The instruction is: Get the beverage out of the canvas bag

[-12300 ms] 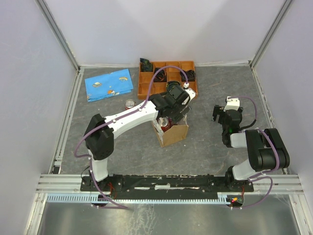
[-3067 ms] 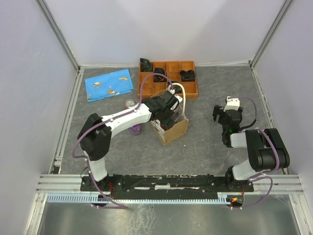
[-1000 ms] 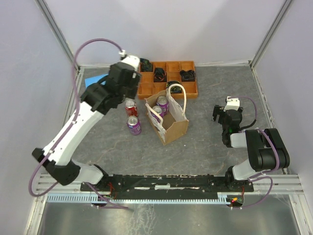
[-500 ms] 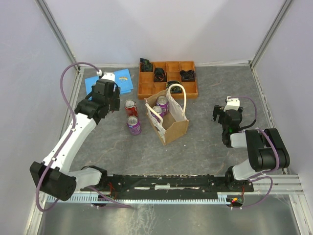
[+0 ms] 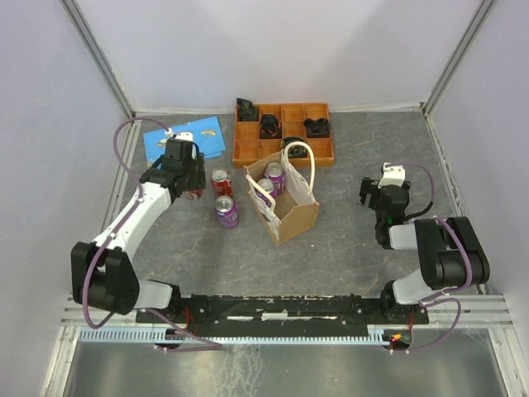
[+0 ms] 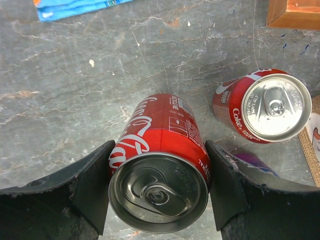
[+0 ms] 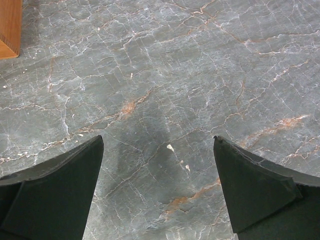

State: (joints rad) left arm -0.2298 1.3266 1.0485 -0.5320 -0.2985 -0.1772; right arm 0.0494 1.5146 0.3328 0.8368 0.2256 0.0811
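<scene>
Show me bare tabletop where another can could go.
Free: between canvas bag and right gripper; table nearer the arm bases. Crowded: left of the bag, where the left gripper holds a Coke can beside a second red can and a purple can.

orange tray [image 5: 248, 150] far centre, black bits [image 5: 269, 126] in several cells (kind unclear) | blue cloth [image 5: 212, 132] left of it

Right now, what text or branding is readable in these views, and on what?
"Coca-Cola" (script, partly cut off): near red can, on its side.
"Coke": far red can, below its rim.
Fine print on the near red can: too small to read.
Purple marks on the canvas bag, label on the purple can: too blurred.
</scene>
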